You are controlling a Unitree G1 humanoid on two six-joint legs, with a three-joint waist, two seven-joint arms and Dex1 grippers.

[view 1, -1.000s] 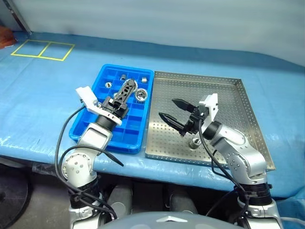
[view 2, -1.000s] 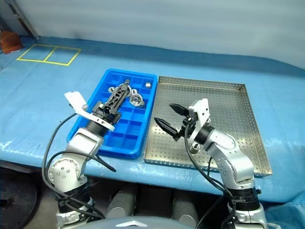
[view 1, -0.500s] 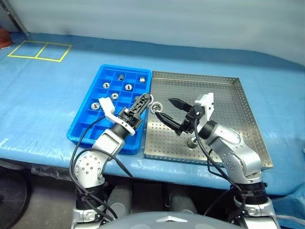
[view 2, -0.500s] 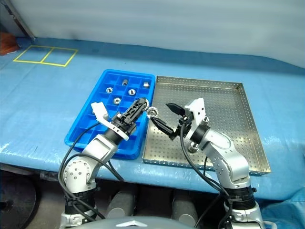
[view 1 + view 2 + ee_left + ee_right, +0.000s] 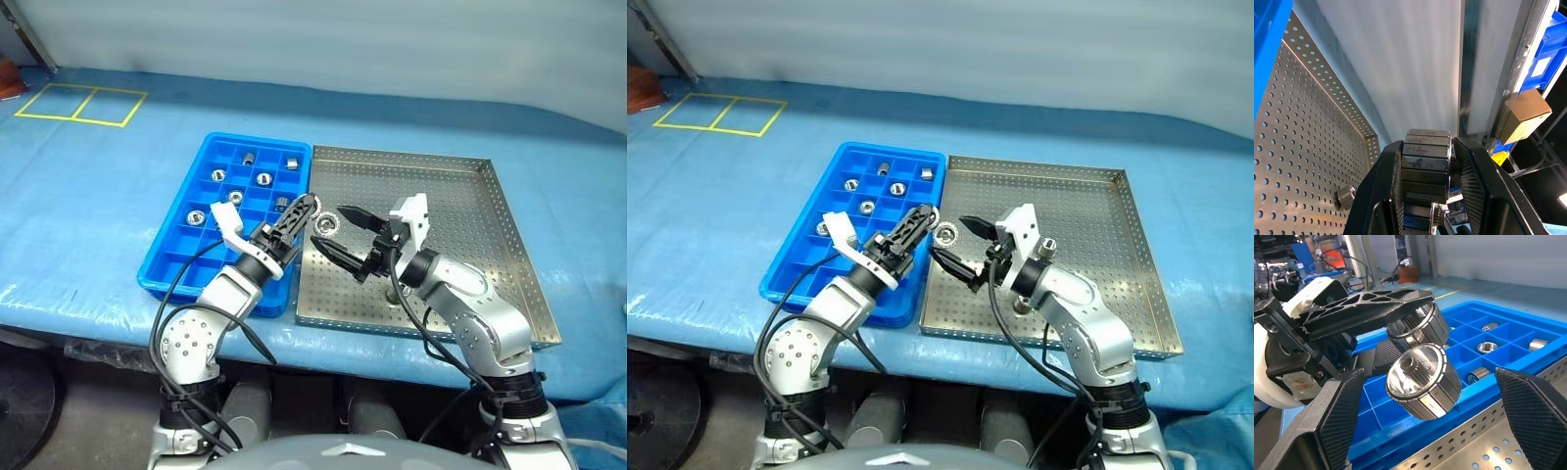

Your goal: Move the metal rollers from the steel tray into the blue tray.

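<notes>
Left eye view shows the left gripper (image 5: 303, 206) pinching 2 shiny ribbed metal rollers (image 5: 324, 224) at frame centre, held over the seam between the bright blue compartmented plastic tray (image 5: 188, 262) and the perforated square steel tray (image 5: 460, 196). The right gripper (image 5: 341, 229), fingers spread wide, brackets one roller without touching it — a handover looks to be in hand. For a clean pass, the right fingers should close squarely on the ribbed sides before the left lets go. Another roller (image 5: 395, 291) sits low in the steel tray. About 7 rollers fill upper blue cells; the lower cells offer open room — mind the raised rims.
</notes>
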